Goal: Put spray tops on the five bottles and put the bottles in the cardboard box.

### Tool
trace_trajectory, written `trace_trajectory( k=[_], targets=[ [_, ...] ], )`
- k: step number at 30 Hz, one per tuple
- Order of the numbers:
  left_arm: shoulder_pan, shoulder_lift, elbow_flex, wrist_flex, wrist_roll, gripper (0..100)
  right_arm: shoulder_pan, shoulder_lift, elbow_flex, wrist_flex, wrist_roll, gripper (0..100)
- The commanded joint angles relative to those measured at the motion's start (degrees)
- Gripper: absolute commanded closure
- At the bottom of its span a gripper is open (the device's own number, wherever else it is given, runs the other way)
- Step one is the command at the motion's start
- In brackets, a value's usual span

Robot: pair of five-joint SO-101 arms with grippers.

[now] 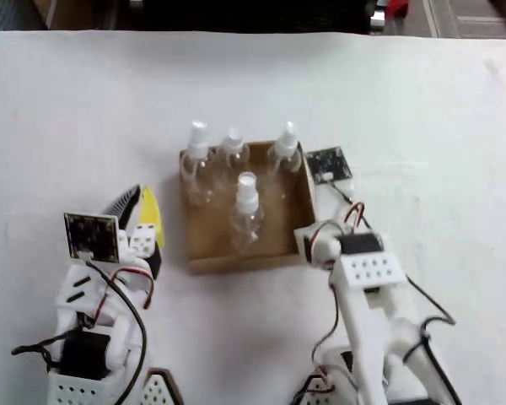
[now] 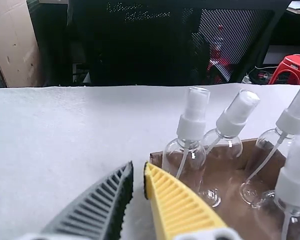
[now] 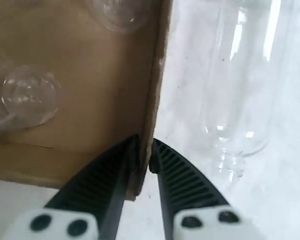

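The cardboard box sits at the table's middle with several clear bottles in it, each with a white spray top, such as one at the front and one at the back left. My right gripper is shut on the box's right wall, one finger inside and one outside. Another clear bottle lies on the table just outside that wall. My left gripper, one finger black and one yellow, rests shut and holds nothing, left of the box and close to the nearest capped bottle.
White cloth covers the table, with free room on both sides of the box and behind it. A dark chair and a red stool stand beyond the far edge. Cables trail from both arms near the front edge.
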Motion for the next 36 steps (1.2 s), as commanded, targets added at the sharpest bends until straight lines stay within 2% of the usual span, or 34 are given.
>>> trace_trajectory(
  k=[1, 7, 16, 25, 36],
  targets=[
    [1.0, -0.8, -0.4, -1.7, 0.2, 95, -2.9, -9.6, 2.5, -0.1, 0.3, 98.2],
    [1.0, -0.8, -0.4, -1.7, 0.2, 95, -2.9, -17.8, 6.4, -0.2, 0.4, 98.2],
    [1.0, -0.8, -0.4, -1.6, 0.2, 95, -2.9, -12.5, 6.1, -2.9, 2.2, 97.4],
    [1.0, -0.8, -0.4, -1.6, 0.2, 95, -2.6, -11.6, 5.2, -2.6, 0.1, 82.8],
    [1.0, -0.8, -0.4, -1.7, 0.2, 95, -2.4, -12.0, 5.2, -2.5, -0.5, 82.2]
  ],
)
